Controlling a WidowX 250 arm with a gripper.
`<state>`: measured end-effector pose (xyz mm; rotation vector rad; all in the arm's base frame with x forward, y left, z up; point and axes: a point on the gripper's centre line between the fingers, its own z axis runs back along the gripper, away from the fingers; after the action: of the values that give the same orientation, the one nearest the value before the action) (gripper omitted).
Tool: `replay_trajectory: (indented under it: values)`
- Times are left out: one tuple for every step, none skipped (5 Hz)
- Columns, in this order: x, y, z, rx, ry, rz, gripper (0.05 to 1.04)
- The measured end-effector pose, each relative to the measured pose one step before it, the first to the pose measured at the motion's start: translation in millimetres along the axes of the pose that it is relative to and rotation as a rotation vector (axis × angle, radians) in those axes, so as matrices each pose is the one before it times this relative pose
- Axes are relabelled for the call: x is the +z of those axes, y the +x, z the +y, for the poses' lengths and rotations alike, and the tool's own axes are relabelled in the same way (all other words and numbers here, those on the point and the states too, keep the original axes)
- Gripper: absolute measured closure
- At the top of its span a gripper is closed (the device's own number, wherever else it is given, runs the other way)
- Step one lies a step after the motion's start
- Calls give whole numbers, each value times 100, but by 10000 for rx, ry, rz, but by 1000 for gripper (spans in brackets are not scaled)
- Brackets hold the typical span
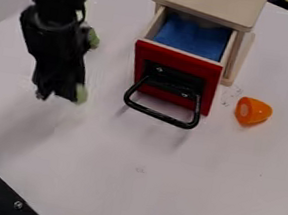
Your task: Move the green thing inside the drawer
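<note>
One pale green piece (pixel 81 94) shows at the gripper (pixel 58 96), left of the drawer (pixel 175 56), another green patch (pixel 93 39) by the arm (pixel 52 26). I cannot tell how open the gripper is or whether it holds anything. The drawer stands open, presumably to receive the piece.

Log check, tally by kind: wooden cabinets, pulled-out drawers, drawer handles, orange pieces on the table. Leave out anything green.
Wooden cabinet: 1
Pulled-out drawer, red-fronted: 1
Black drawer handle: 1
Orange piece: 1
Total: 4
</note>
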<state>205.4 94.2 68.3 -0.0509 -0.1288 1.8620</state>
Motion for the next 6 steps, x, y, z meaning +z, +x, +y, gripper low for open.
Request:
replay_trajectory:
  values:
    - [3914,-613,-1791,-270,-670,7,985]
    - [2290,-3580,-2765,-730,-467,803,985]
    - [88,-2602,-2596,-633,125,521,985]
    - [-1458,-1789,-2068,-1045,355,-155,985]
    - [-1684,-253,-993,-1227,360,-256,985]
    - [-1317,332,-394,-1092,112,-429,985]
